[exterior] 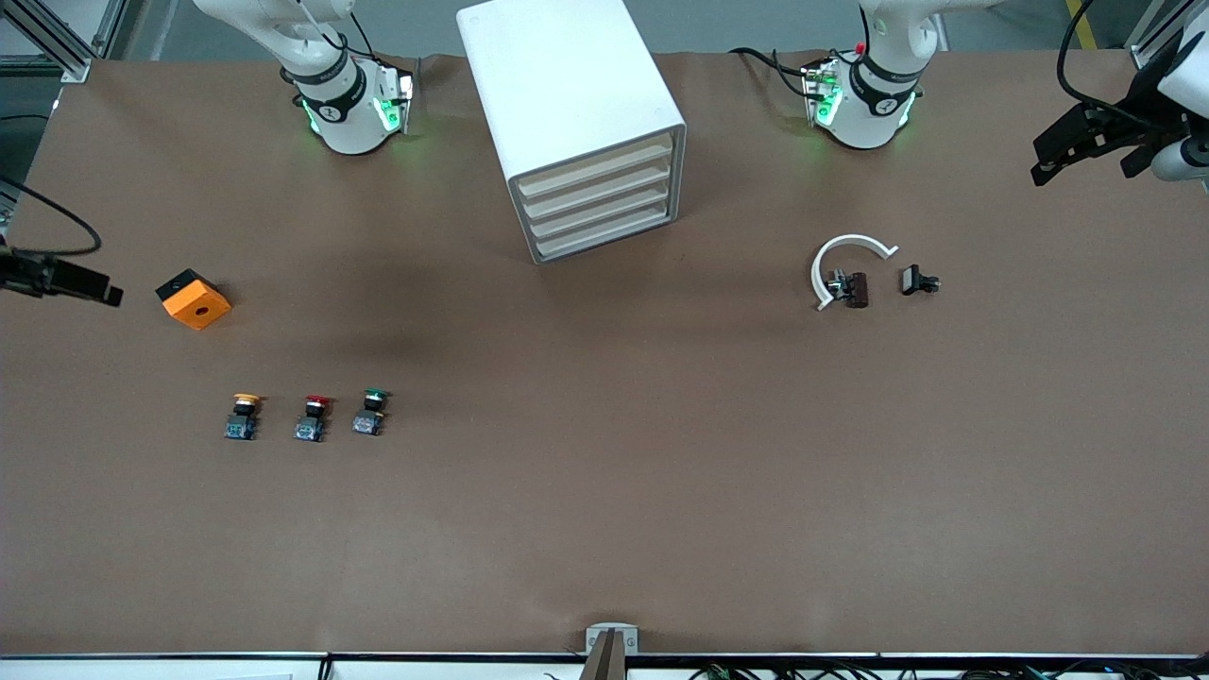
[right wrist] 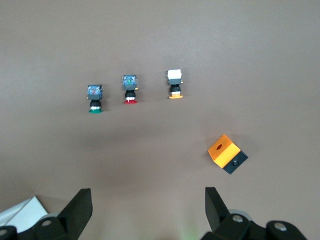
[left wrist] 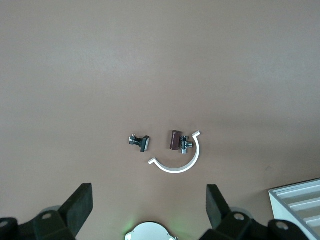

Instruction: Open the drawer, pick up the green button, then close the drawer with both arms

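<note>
Left arm waits and right arm moves at the counter's (exterior: pixel 604 529) ends. Left pincer (exterior: pixel 1072 151) wide, holding nothing, up over the left arm's end; white C-clip (exterior: pixel 845 264) and small fittings (exterior: pixel 855 288) lie near it. Right pincer (exterior: pixel 71 281) wide, empty, over the right arm's end, high above the counter. Green-capped button (exterior: pixel 371 412) sits on the counter, well apart from the right pincer, beside the red one (exterior: pixel 313 417). Drawer unit (exterior: pixel 576 123) shut.

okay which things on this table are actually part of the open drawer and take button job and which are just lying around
Part of the job:
- white four-drawer cabinet, drawers shut
- green-capped push button
- left hand and right hand, both open, left waiting, right moving

Lying about:
- yellow-capped button
- red-capped button
- orange block
- white curved clip
- small dark fittings
</note>
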### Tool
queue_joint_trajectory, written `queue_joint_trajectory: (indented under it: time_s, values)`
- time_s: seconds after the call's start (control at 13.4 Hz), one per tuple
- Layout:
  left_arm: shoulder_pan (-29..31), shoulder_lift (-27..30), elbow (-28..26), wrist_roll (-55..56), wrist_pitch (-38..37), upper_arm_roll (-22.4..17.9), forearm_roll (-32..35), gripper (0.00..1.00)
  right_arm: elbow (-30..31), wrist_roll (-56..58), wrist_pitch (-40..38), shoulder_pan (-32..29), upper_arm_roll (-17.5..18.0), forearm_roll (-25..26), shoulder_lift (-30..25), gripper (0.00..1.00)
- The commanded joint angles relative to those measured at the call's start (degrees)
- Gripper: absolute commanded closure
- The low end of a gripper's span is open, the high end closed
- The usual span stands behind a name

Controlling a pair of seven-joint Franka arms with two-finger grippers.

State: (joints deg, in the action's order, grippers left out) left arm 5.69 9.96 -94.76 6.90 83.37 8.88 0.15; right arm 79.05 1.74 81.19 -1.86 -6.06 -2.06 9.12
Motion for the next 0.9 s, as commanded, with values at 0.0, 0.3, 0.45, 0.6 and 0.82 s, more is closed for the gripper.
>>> queue_joint_trajectory:
  time_s: [0.0, 0.3, 0.45, 0.6, 0.82]
  values:
    - [0.0, 1.4, -1.2, -1.2, -0.4, -0.1, -0.9, 0.0, 0.2, 8.0, -3.5, -2.0, 0.6, 0.0, -3.1, 0.0]
    - [0.3, 2.2, -2.9, -1.2, -1.1, -0.2, -0.9, 0.0, 1.9, 8.3, -3.7, -4.7, 0.8, 0.3, -5.4, 0.0]
    - [0.4, 3.2, -4.3, -1.1, -0.6, -0.2, -0.9, 0.0, 2.4, 5.1, -3.8, -4.6, 1.1, 0.3, -6.0, 0.0]
    - [0.4, 3.4, -4.3, -1.1, -0.7, -0.2, -0.9, 0.0, 4.3, 2.6, -3.2, -3.9, 1.3, 0.1, -7.5, 0.0]
    - [0.4, 3.3, -4.1, -1.1, -0.8, -0.2, -0.8, 0.0, 4.8, -3.7, -3.1, 0.1, 1.4, -0.1, -8.4, 0.0]
